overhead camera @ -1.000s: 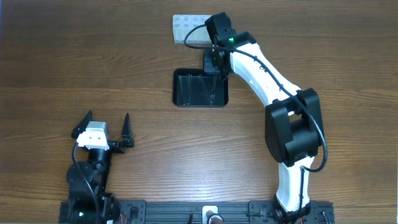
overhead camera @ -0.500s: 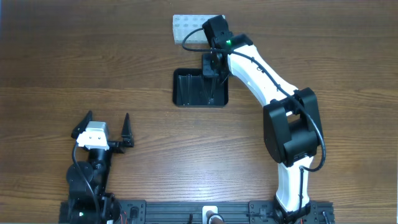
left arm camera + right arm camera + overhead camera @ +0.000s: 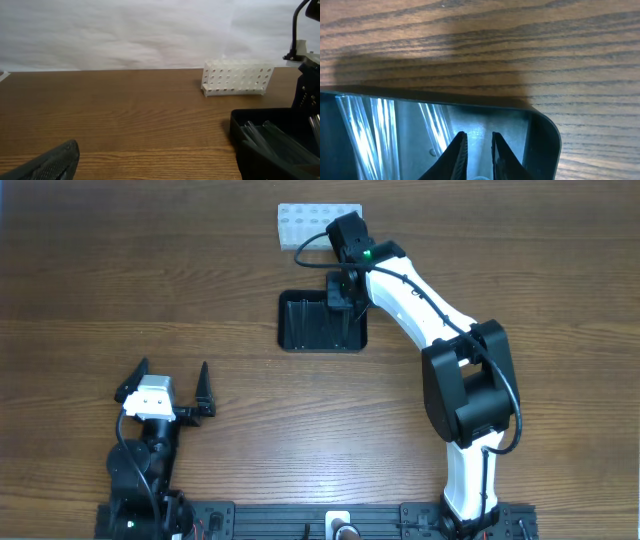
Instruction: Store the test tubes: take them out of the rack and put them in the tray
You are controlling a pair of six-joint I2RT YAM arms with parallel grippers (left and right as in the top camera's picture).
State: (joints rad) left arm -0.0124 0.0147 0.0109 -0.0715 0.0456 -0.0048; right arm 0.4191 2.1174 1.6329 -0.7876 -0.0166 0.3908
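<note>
White rack [image 3: 310, 222], black tray [image 3: 283, 320], clear tubes [image 3: 380, 130], brown wood-grain table [image 3: 120, 270].

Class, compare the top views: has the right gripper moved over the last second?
Yes. The right gripper has shifted away from the white rack, toward the black tray.

Brown wood-grain table [image 3: 90, 290], with a plain white wall [image 3: 125, 35] behind it
</note>
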